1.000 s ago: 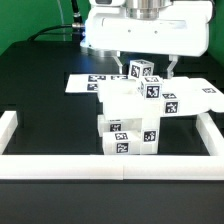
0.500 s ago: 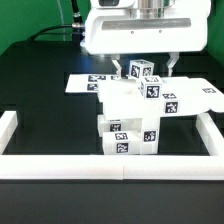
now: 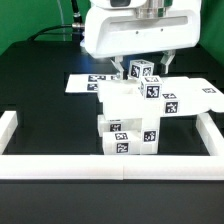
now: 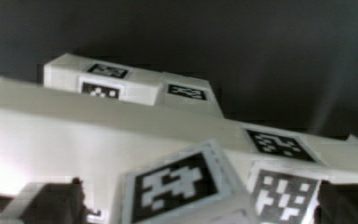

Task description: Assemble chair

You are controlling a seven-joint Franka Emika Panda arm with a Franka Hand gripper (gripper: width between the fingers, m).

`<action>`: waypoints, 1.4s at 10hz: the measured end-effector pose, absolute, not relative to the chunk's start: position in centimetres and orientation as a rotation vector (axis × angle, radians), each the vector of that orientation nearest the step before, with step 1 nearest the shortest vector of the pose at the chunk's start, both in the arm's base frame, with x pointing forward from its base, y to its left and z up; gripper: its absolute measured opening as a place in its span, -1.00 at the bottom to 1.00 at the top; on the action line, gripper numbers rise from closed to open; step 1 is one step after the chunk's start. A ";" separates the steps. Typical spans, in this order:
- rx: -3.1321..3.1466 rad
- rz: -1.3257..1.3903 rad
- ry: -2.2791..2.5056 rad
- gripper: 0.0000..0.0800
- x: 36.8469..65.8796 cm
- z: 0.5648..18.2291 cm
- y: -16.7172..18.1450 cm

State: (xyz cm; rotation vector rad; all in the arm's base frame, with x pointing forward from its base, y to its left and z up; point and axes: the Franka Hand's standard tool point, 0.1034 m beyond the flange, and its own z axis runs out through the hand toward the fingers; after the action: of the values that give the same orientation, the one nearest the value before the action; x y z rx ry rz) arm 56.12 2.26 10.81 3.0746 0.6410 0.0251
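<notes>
The chair (image 3: 135,120) stands partly joined at the middle of the table, a stack of white tagged blocks with a flat seat slab (image 3: 185,100) reaching to the exterior view's right. A small tagged post (image 3: 143,71) stands upright on its top. My gripper (image 3: 145,66) hangs over the post, one finger on each side. The fingers (image 3: 120,68) stand apart from the post, so the gripper is open. In the wrist view the post (image 4: 179,185) shows between the dark fingers (image 4: 51,203), with the white slab (image 4: 87,120) beneath.
The marker board (image 3: 82,82) lies flat behind the chair at the exterior view's left. Long white border rails run along the front (image 3: 110,166), the left (image 3: 8,122) and the right (image 3: 210,130). The table top is black.
My gripper has turned and shifted slightly above the post. The post and the chair have not moved.
</notes>
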 end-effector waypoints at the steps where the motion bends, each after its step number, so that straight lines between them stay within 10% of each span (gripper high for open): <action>1: 3.035 0.022 0.782 0.62 56.1 10.8 2.0; 4: 3.024 0.017 0.823 0.54 56.1 10.7 1.8; 6: 3.025 0.016 0.823 -0.25 56.1 10.7 1.7; 7: 3.025 0.016 0.822 -0.33 56.1 10.7 1.7; 14: 3.125 0.017 0.312 -0.33 56.0 10.6 1.8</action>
State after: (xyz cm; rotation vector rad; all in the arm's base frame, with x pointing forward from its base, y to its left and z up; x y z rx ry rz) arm 56.03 1.78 10.62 3.1247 0.3123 0.0175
